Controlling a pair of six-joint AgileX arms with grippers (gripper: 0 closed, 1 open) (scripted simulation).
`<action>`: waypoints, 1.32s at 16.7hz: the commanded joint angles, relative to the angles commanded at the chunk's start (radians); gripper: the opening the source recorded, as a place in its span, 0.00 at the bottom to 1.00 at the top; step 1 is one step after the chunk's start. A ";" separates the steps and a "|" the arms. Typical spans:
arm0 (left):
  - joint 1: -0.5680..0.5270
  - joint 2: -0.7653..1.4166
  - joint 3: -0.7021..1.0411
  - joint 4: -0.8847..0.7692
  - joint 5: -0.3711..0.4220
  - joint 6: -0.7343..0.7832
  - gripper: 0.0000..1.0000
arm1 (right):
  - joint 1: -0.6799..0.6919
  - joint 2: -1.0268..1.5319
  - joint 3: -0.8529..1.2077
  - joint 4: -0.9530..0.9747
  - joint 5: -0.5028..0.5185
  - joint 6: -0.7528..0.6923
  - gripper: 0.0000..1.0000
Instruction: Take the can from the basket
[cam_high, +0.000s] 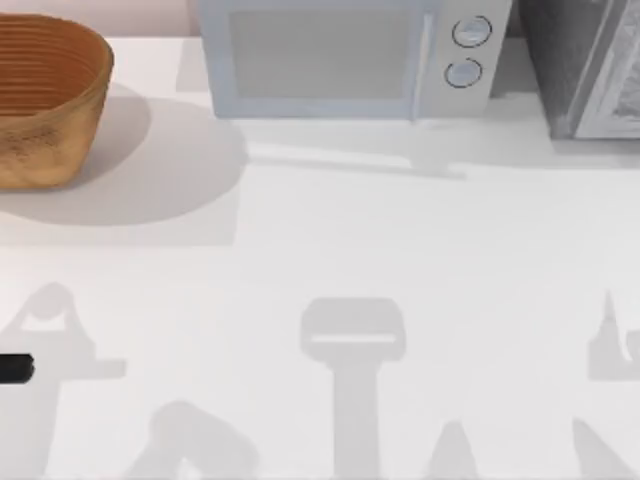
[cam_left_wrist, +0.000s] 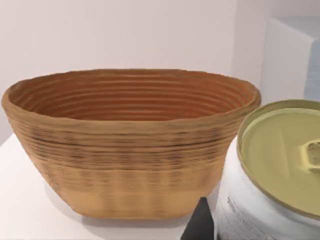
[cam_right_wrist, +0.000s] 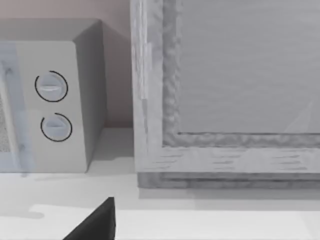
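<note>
On the top view the basket (cam_high: 45, 95) sits at the surface's (cam_high: 330, 250) far left corner, beside the microwave (cam_high: 350, 55). My left wrist view has the can (cam_left_wrist: 272, 175) right up close, outside the basket; I think my left claw grips it, but I cannot tell.

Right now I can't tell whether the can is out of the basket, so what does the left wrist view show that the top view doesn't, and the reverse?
Left wrist view alone: the small white can with a pale yellowish round top, close to the camera and outside the basket, whose visible interior holds nothing. Top view alone: the pale grey microwave's front with its two round dials at the back of the white table. Both share the large round orange-brown wicker basket, at the table's back left.
</note>
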 joint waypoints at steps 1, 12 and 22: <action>0.000 0.000 0.000 0.000 0.000 0.000 0.00 | 0.000 0.000 0.000 0.000 0.000 0.000 1.00; -0.046 0.429 0.223 0.341 0.221 -0.017 0.00 | 0.000 0.000 0.000 0.000 0.000 0.000 1.00; -0.099 0.928 0.462 0.690 0.496 -0.018 0.00 | 0.000 0.000 0.000 0.000 0.000 0.000 1.00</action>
